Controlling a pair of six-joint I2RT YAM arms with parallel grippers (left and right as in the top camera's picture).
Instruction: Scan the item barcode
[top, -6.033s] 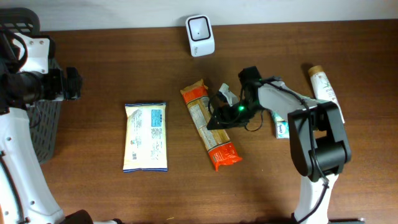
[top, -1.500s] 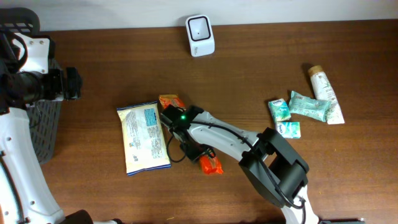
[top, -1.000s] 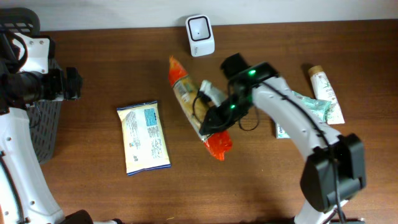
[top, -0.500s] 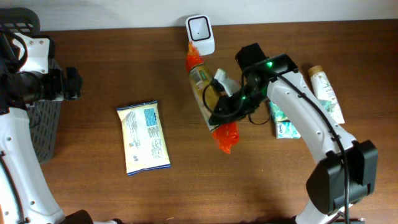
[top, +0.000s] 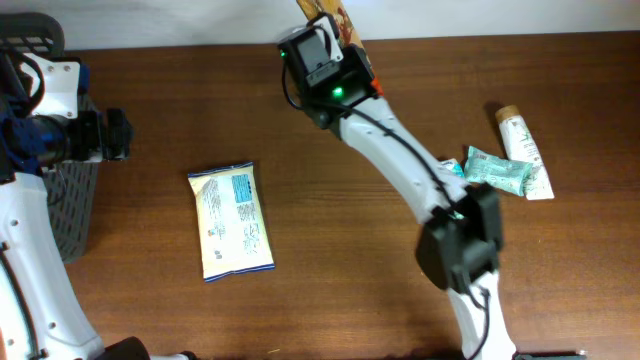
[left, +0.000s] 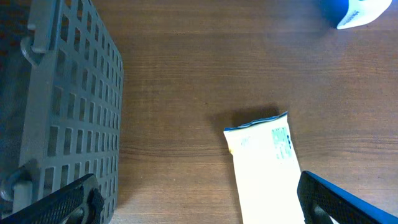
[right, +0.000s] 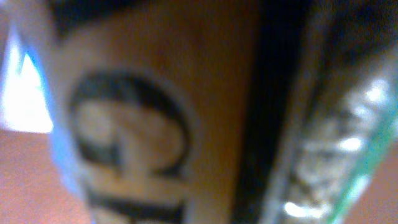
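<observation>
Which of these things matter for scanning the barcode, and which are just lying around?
For the job:
orange packet, held in the right pincer
white scanner

Lying about:
blue-and-white pouch
green sachets
tube
grey basket

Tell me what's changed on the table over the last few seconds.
The right arm lifted the orange packet from mid-table and carried it to the far edge, jaws shut on it. The white and blue packet was nudged slightly askew. The left arm, basket and tube at right stayed put.
</observation>
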